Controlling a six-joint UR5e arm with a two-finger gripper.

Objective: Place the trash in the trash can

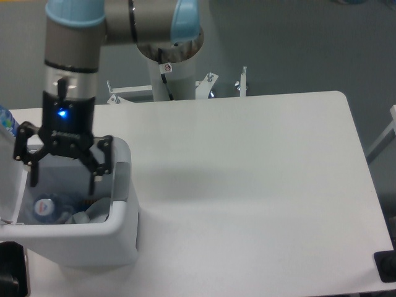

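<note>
The gripper [64,179] hung with jaws spread wide and empty over the bin [120,232]. The crushed bottle [46,208] lay inside, beside what looked like the tissue [93,212]. Both seemed light and yielding; the bottle probably best pinched across its body.

Gripper [62,176] held over trash can [120,238], fingers spread wide, nothing gripped. Crushed bottle [46,208] seen lying inside bin, white tissue [93,212] beside it. Lid [13,179] raised at left.
</note>
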